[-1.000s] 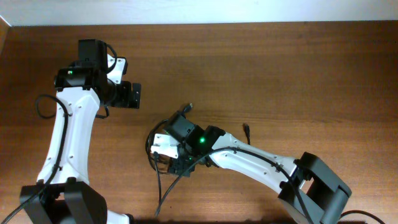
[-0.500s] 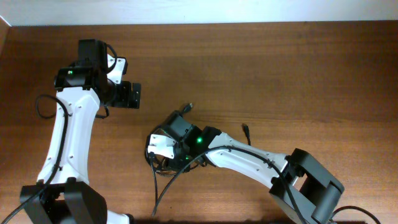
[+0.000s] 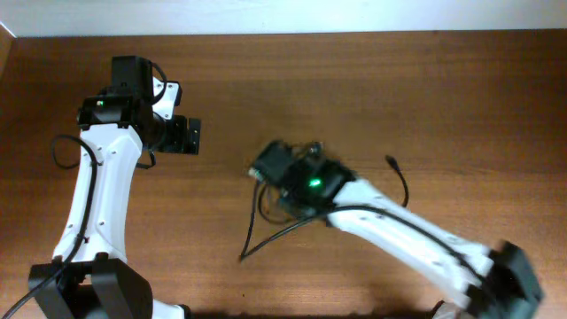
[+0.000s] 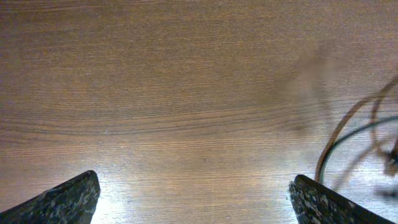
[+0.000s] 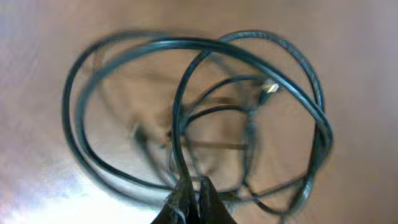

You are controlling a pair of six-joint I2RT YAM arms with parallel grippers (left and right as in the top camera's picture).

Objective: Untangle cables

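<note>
brown wood-grain table (image 3: 461,89), pale wall (image 3: 266,13) along the far edge | cables (image 5: 168,42) bunched mid-table under the right arm, loose tail sticking out past the arm toward back-right | right gripper (image 5: 189,198) pinched tight on one strand | left gripper (image 4: 196,190) fingers spread wide over the wood

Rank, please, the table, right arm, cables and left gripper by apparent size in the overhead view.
Largest to smallest:
table
right arm
cables, thin but sprawling
left gripper
The last two are close, since the strands cover little area.
</note>
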